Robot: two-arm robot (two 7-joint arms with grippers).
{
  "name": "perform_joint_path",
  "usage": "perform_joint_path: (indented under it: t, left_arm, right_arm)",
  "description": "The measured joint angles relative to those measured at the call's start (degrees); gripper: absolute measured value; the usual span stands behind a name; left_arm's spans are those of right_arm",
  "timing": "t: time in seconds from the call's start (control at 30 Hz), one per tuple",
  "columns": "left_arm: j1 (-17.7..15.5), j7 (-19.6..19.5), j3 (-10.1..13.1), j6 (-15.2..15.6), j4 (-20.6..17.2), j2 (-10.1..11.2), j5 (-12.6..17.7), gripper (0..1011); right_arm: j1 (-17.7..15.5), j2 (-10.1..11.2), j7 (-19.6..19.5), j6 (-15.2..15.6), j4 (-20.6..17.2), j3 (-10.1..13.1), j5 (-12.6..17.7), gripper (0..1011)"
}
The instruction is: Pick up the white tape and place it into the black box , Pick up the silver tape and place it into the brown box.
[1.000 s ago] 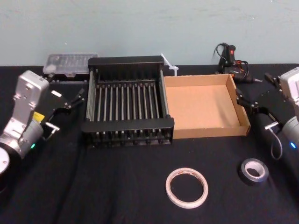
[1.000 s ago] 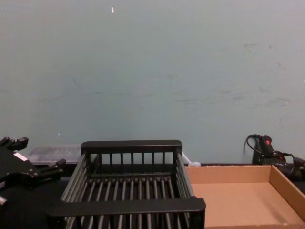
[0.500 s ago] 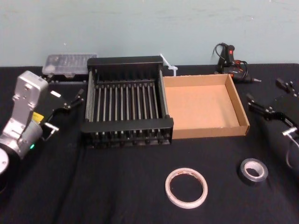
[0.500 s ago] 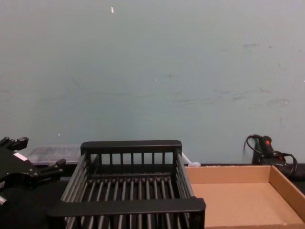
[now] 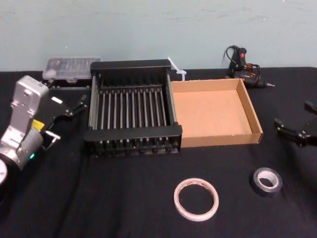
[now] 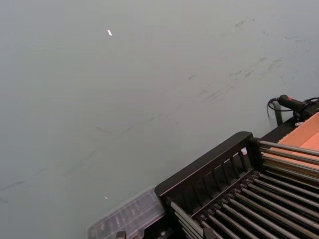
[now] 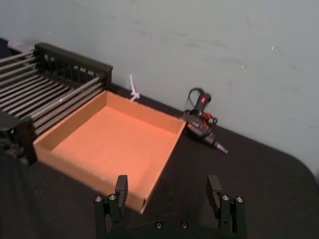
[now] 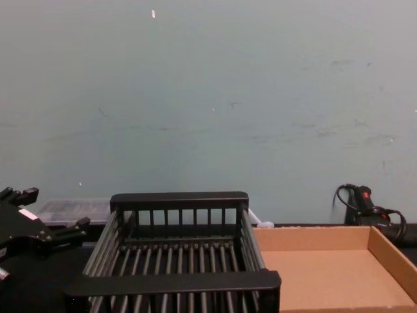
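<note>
The white tape (image 5: 196, 199) lies flat on the black cloth at front centre. To its right, also flat, is the smaller silver tape (image 5: 268, 181). The black box (image 5: 131, 133) sits at mid table with the brown box (image 5: 220, 139) touching its right side; both hold nothing. My right gripper (image 5: 292, 114) is at the right edge, behind and right of the silver tape. It is open with nothing between its fingers (image 7: 121, 188). My left gripper (image 5: 69, 116) is parked left of the black box, open and holding nothing.
A clear plastic case (image 5: 69, 66) lies behind the black box at the back left. A black and red corded tool (image 5: 242, 62) rests at the back right, and a white tie (image 5: 176, 67) lies behind the boxes. A pale wall backs the table.
My right arm has drawn back toward the right edge, away from the brown box. The left arm, both tapes and both boxes have stayed put.
</note>
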Motion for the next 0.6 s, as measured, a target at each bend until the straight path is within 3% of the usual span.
perform_joint_path:
  t: [0.27,0.6]
  left_arm:
    - [0.0,0.0,0.0,0.0,0.0,0.0,0.0,1001]
    - [0.0,0.0,0.0,0.0,0.0,0.0,0.0,1001]
  right_arm:
    - [-4.2,1.6,2.1,3.4,-2.5,2.4,1.2,1002]
    - [-6.1,2.1,4.4,7.2,-3.2,2.6,1.2,1002]
